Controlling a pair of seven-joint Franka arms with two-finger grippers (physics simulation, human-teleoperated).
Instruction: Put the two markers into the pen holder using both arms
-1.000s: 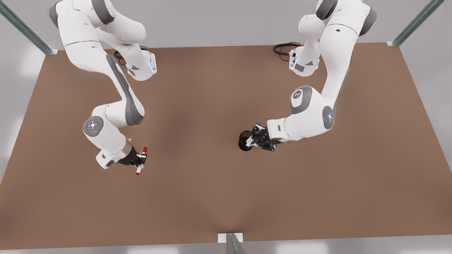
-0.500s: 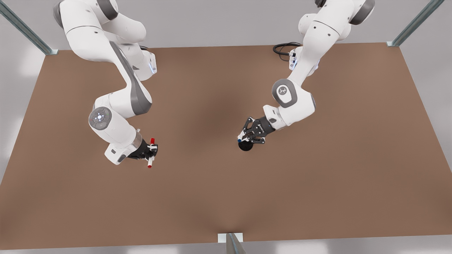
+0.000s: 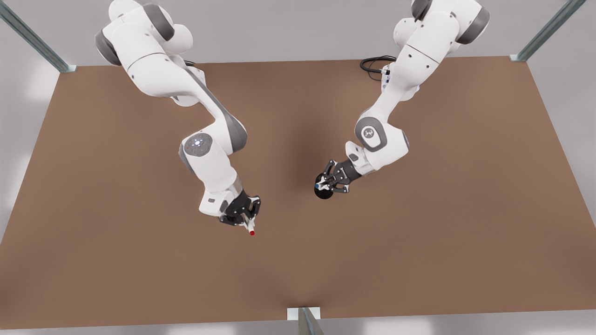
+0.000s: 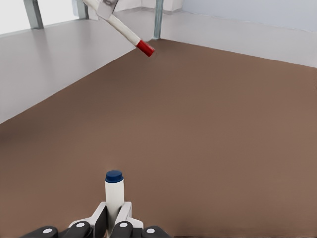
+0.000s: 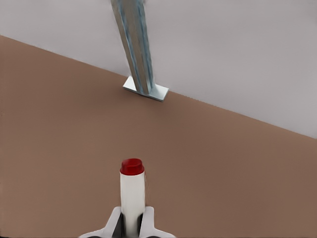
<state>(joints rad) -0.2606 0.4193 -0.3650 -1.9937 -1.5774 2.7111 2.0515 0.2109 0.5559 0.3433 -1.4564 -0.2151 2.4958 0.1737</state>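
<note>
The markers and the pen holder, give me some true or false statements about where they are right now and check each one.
1. The left gripper holds the blue-capped marker. True.
2. The red-capped marker lies on the table. False: the right gripper holds it off the table.
3. The left gripper is at the pen holder. True.
4. The right gripper is directly above the pen holder. False: it is well off toward the front view's left.

My left pincer (image 3: 326, 182) grips the blue-capped marker (image 4: 114, 191) right above the black mesh pen holder (image 3: 323, 191) on the counter. My right pincer (image 3: 245, 218) grips the red-tipped marker (image 5: 132, 191), well apart from the holder.
</note>
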